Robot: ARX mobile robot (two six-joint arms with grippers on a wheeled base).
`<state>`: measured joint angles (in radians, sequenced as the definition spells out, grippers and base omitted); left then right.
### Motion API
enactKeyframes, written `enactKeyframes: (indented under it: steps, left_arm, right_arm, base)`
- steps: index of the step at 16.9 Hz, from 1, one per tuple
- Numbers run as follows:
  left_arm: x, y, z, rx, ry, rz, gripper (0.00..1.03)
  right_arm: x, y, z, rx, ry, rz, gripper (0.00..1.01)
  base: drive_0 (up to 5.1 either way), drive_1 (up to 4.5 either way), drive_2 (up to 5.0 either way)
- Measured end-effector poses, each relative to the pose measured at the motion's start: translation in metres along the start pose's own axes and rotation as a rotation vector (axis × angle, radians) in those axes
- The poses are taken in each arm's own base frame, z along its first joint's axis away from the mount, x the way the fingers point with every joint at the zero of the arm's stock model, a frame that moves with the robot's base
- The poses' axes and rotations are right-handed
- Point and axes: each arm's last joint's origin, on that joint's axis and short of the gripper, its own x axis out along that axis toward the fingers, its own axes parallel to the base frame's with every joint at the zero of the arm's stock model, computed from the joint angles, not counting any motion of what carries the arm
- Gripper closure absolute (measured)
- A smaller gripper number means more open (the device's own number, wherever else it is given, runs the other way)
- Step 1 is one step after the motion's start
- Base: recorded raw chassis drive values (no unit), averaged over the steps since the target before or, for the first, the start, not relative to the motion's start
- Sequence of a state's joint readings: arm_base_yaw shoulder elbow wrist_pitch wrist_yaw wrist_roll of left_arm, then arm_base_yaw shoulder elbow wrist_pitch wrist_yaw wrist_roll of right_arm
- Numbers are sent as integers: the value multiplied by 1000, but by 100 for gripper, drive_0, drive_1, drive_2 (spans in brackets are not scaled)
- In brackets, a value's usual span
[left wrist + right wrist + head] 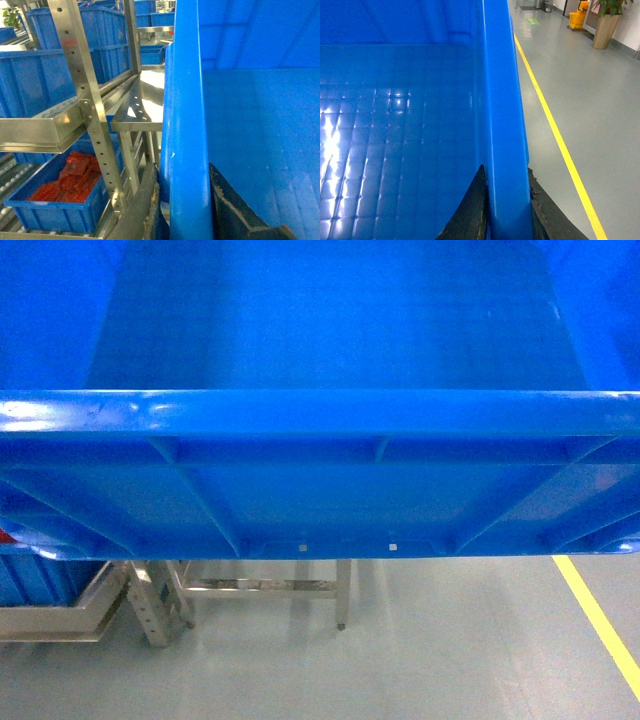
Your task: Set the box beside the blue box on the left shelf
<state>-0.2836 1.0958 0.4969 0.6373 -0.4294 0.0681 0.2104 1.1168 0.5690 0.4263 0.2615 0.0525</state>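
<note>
Your big blue box (320, 420) fills most of the head cam, held up off the grey floor (420, 660) w/ a yellow line (600, 620) running off toward 5 o'clock. Left gripper (185, 210) is clamped over the box's left rim, one finger inside, one outside. Right gripper (507, 210) same deal on the right rim. Steel racks (90, 110) w/ blue bins at 9 o'clock in the left wrist cam, one bin w/ red stuff (70, 177). Potted plant (607, 20) and yellow mop bucket (578, 17) at 1 o'clock in the right wrist cam.
</note>
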Motion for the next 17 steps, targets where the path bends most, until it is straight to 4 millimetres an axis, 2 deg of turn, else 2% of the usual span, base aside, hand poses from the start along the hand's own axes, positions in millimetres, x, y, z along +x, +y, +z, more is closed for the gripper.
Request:
enactKeyframes:
  steps: [11,17]
  left_arm:
    - [0,0,0,-1,-3,-1,85]
    - [0,0,0,-1,-3,-1,85]
  right_arm:
    - [0,0,0,0,-3,0,90]
    - [0,0,0,1,-3,1,90]
  base:
    - [-487,251,251]
    - [-469,111,375]
